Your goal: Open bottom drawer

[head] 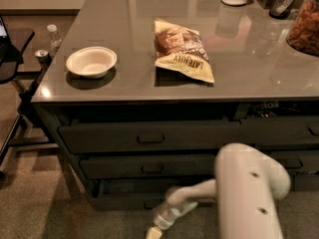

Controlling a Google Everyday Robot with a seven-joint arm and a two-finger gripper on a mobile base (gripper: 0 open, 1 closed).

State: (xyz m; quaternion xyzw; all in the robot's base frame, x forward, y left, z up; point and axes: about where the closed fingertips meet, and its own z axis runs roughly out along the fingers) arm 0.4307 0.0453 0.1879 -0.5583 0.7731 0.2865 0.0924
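The bottom drawer (pixel 119 201), lowest of 3 below the tabletop (pixel 124 86), risks being missed, because the gripper (pixel 154 231), whose opening I cannot tell, hangs near the floor, below its handle (pixel 149 203).

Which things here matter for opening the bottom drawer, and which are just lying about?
For the job:
bottom drawer
end effector, low near the floor, in front of that drawer

Lying about:
bowl
chip bag
jar
bottle
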